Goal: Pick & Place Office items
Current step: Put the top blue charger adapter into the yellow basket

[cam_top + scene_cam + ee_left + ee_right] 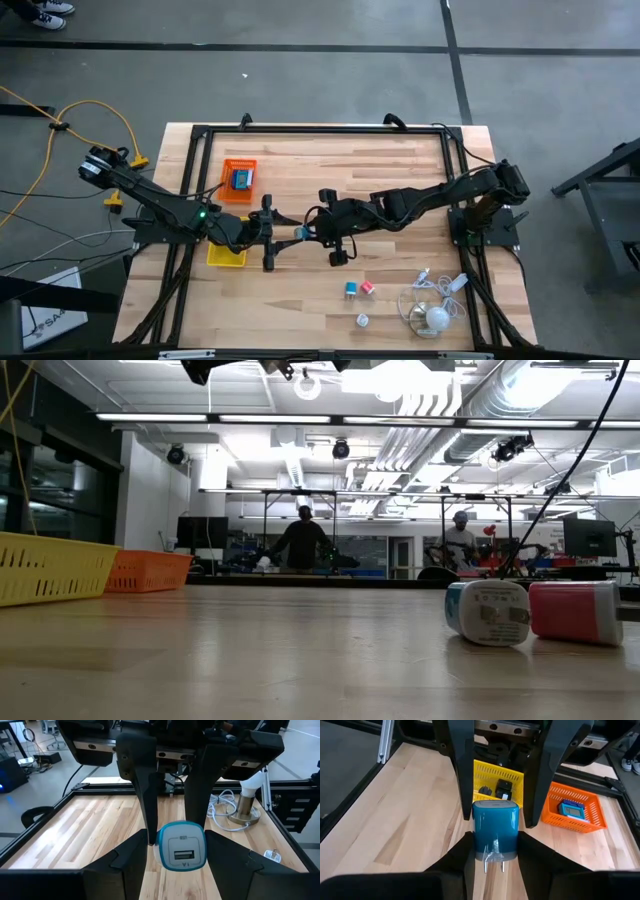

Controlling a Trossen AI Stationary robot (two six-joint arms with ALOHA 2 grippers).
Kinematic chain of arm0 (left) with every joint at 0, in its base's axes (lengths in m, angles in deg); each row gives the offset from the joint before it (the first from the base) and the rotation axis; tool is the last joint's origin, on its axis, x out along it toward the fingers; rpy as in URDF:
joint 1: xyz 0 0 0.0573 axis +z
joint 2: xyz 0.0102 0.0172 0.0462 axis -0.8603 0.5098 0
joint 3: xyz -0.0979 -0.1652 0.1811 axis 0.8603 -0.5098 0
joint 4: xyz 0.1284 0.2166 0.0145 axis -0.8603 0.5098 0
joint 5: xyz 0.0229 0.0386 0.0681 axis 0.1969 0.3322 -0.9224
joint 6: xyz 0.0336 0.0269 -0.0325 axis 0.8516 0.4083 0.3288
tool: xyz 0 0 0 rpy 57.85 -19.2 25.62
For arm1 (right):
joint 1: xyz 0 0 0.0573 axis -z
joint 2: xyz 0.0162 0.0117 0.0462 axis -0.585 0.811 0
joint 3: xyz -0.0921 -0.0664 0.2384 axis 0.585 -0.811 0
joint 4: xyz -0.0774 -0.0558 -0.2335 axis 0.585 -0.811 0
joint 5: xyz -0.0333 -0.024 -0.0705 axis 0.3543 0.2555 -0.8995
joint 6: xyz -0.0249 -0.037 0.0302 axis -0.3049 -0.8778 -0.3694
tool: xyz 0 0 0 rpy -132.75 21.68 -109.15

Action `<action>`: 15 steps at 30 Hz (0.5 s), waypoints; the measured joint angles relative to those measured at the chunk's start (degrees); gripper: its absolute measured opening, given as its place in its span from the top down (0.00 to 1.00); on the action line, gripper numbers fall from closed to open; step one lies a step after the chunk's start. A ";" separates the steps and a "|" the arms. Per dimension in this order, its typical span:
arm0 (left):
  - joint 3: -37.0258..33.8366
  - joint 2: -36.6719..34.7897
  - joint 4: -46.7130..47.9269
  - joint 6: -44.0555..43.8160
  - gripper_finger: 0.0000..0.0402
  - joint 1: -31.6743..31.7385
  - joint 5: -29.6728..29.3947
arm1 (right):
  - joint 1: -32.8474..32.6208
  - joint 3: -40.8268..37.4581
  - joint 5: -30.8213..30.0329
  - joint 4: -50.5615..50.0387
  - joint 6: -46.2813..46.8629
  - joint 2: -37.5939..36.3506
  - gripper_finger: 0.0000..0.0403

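A teal charger block (301,232) with a white face (182,847) and two metal prongs (495,862) hangs above the table's middle, between my two grippers. My right gripper (318,232) (495,840) comes from the table's right and is shut on it. My left gripper (285,232) (177,834) faces it from the left, open. Its fingers (465,795) stand on either side of the block's free end, one close against it and the other a narrow gap away. More office items lie near the right front: a teal-and-white block (487,612) and a pink one (575,610). My right gripper pinches the teal block's two sides (480,842) between its two fingers, near the prong end. The fingers come from the table's right, slanting a little downward, and lie along the block. The block is lifted clear of the table and its free end sticks out toward my left gripper.
A yellow tray (226,257) holding black clips (502,787) and an orange tray (240,180) holding a blue item (570,810) sit at the table's left. A white cable bundle (435,305) and a small white piece (362,320) lie front right. People stand far behind.
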 joint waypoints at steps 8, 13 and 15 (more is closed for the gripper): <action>0.00 0.00 0.05 -0.02 0.54 0.00 -0.04 | -0.01 0.00 0.02 0.49 -0.08 0.00 0.73; 0.00 0.00 -0.06 -0.02 0.54 0.00 -0.02 | -0.07 0.00 0.02 0.84 -0.10 0.00 0.73; 0.00 0.00 -0.12 0.09 0.54 0.00 -0.03 | -0.04 0.00 0.02 0.84 -0.10 0.01 0.73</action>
